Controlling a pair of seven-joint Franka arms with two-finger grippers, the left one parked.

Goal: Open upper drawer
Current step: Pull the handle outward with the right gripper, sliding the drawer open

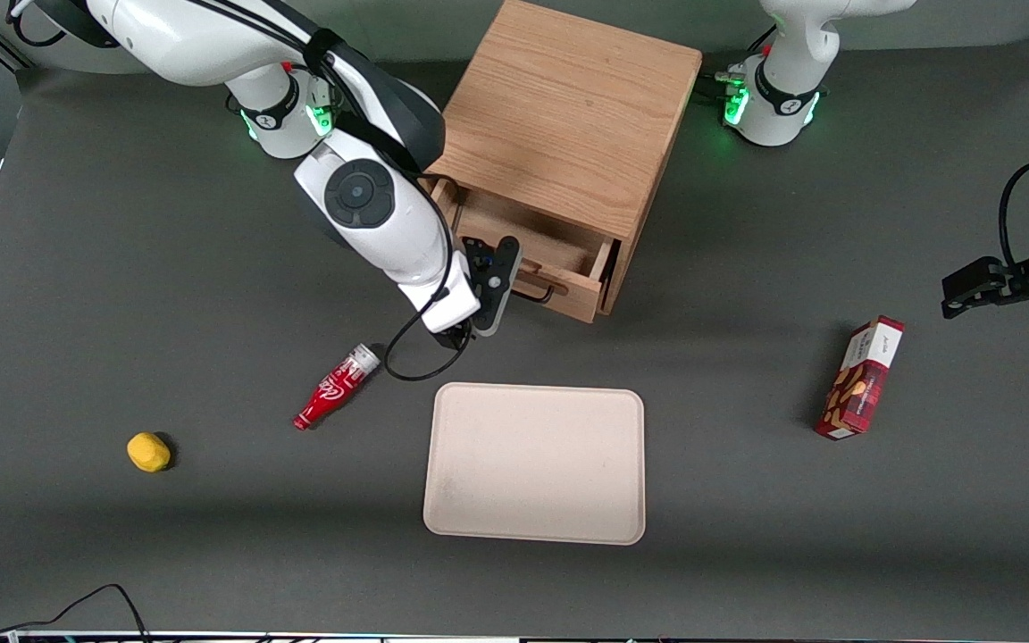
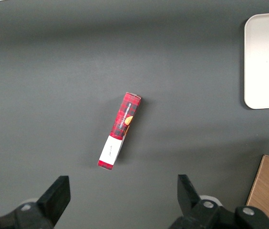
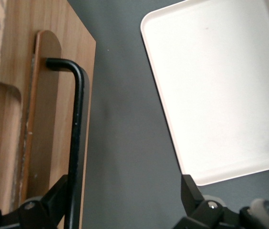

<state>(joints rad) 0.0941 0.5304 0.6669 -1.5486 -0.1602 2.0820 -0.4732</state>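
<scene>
Front view: upper drawer (image 1: 559, 259) pulled partway out of the wooden cabinet (image 1: 568, 116), inside visible. Right gripper (image 1: 514, 288) sits at the drawer front by the black handle (image 1: 539, 294). Right wrist view: fingers (image 3: 191, 193) spread apart, handle (image 3: 75, 138) running just inside one of them, not pinched. Beige tray (image 1: 536, 463) on the table (image 1: 121, 268) nearer the camera than the cabinet. Red bottle (image 1: 336, 387) lies beside the tray; yellow object (image 1: 148, 452) toward the working arm's end; red box (image 1: 860, 379) toward the parked arm's end.
</scene>
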